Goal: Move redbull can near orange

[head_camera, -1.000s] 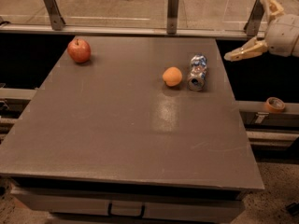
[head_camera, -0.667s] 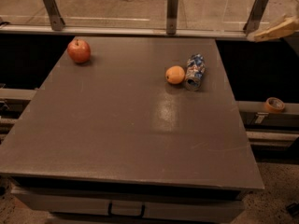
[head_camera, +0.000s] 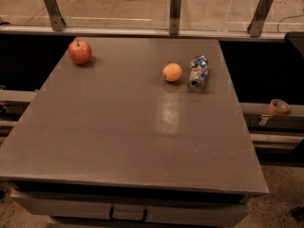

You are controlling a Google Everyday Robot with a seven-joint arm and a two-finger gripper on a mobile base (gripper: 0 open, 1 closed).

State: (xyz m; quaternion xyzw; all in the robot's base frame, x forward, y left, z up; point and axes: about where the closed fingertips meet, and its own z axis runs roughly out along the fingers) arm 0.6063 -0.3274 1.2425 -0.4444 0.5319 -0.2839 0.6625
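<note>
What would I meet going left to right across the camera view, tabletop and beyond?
red apple → orange → redbull can, lying on its side just right of the orange → tape roll at the far right. The gripper is not in view.

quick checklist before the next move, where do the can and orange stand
1. Redbull can near orange: ok, it lies on its side just right of the fruit, with a narrow gap.
2. Hand in view: not ok, it is out of the frame.
3. Hand holding anything: cannot tell.
4. Apple away from the pair: ok, it sits at the far left corner.
5. Can on the table, not over the edge: ok.
</note>
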